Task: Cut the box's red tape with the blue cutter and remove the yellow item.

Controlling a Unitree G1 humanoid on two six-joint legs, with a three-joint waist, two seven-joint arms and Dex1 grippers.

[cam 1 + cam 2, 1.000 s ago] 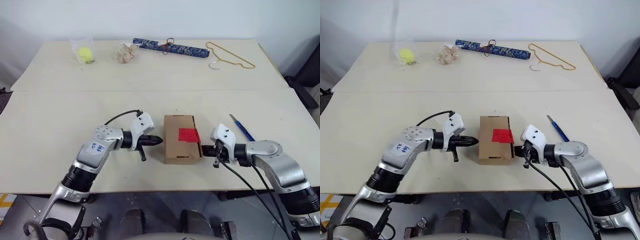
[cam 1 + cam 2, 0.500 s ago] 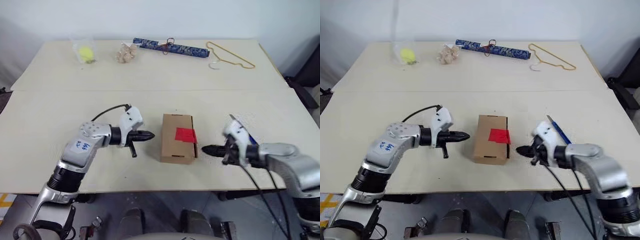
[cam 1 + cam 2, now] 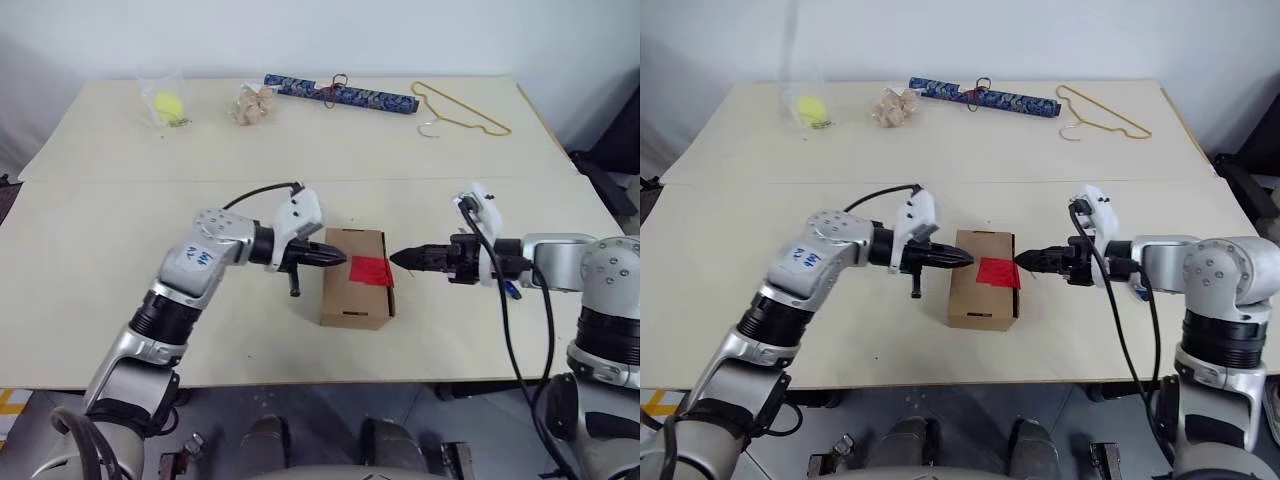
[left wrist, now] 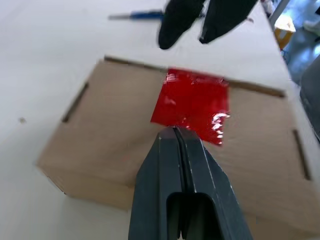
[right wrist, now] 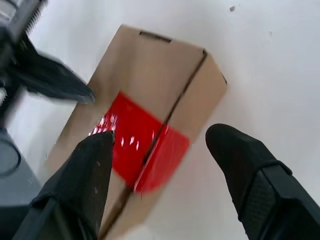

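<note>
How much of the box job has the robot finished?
The tape cutting is finished. The red tape sits cut on the closed box, and the blue cutter lies on the table. The shut left gripper and open right gripper hover at the box. Left: open the lid, pull the item out.

The left gripper (image 4: 176, 131) has its two black fingers pressed together, and their tip is over the box (image 4: 115, 135), at the near edge of the red tape (image 4: 192, 102). The tape (it is shiny) reaches the far edge of the lid. Beyond that edge the right gripper (image 4: 183, 38) hangs with fingers apart. The cutter (image 4: 136, 15) lies on the table (image 4: 45, 60) behind it.
</note>
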